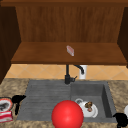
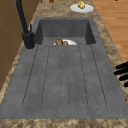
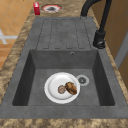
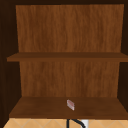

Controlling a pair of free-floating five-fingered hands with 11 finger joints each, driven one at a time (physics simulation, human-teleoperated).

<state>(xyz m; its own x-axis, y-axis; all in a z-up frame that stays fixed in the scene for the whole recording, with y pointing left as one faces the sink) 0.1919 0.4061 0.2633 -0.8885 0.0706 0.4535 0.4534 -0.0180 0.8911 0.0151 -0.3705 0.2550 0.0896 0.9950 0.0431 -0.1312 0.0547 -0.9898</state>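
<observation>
Left hand (image 1: 17,100) (fingers apparently downward) beside plate (image 1: 5,104)

Beyond the black faucet (image 2: 26,32), a white plate (image 2: 65,42) with food lies in the sink basin (image 2: 65,28); black fingers (image 2: 122,72) hover right.

You have the plate (image 3: 53,87) in the basin, right of the draining board (image 1: 45,100); the faucet (image 1: 67,75) stands behind; a small block (image 1: 70,50) lies on the shelf (image 1: 37,53) above; each hand, left (image 1: 17,100) and right (image 1: 121,118), hangs at its own front corner of the sink.
</observation>
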